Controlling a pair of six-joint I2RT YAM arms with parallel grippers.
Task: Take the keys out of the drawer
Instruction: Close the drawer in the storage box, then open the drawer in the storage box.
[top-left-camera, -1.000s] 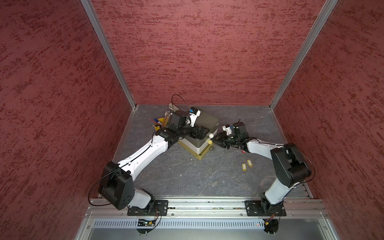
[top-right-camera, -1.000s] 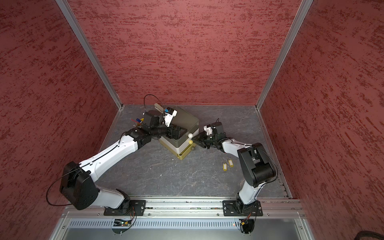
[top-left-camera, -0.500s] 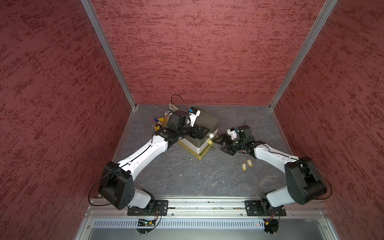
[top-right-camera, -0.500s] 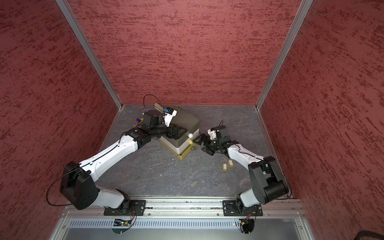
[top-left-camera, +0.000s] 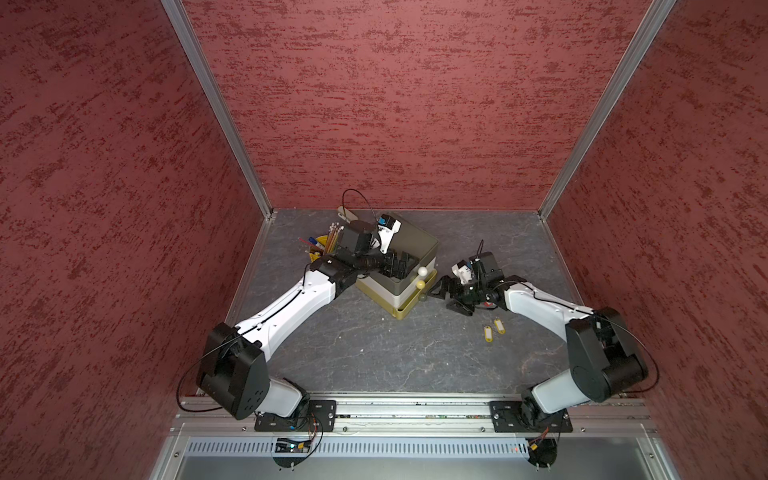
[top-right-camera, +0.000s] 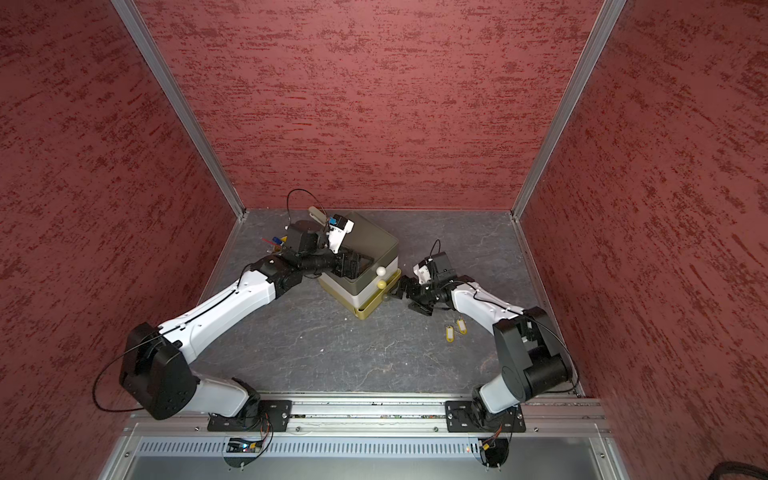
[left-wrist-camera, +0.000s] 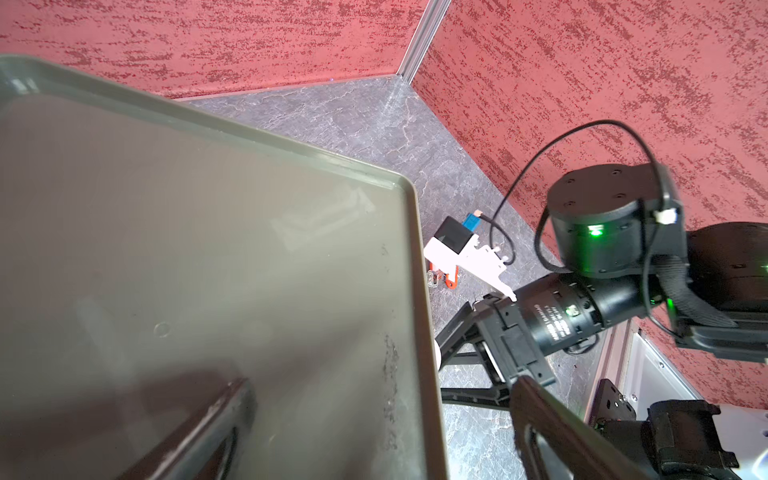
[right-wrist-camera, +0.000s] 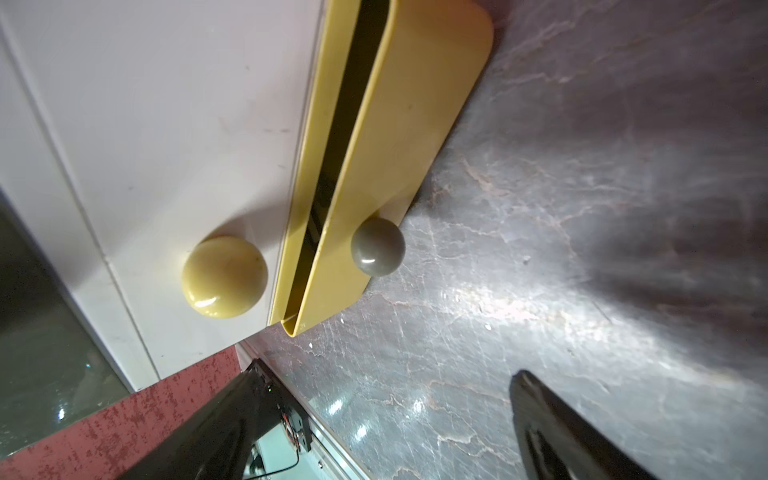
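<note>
The stacked drawer unit (top-left-camera: 409, 249) has an olive top, a white middle and a yellow bottom drawer (right-wrist-camera: 399, 137) that stands a narrow crack open; its inside is dark and shows no keys. Two yellow-tagged keys (top-left-camera: 493, 329) lie on the floor in both top views (top-right-camera: 454, 329). A red-tagged key (left-wrist-camera: 451, 277) lies on the floor beneath my right wrist. My right gripper (top-left-camera: 446, 297) is open and empty, low over the floor, facing the yellow drawer's grey knob (right-wrist-camera: 377, 247). My left gripper (top-left-camera: 397, 266) is open over the unit's olive top (left-wrist-camera: 208, 249), one finger past its edge.
A yellow cup of pencils (top-left-camera: 322, 245) stands behind the left arm by the left wall. Red walls close in the grey floor (top-left-camera: 374, 353) on three sides. A metal rail (top-left-camera: 415, 409) with both arm bases runs along the front.
My right gripper has opened wide and sunk slightly toward the floor by the drawer, while that arm's elbow swung out to the right. The left arm has not moved.
</note>
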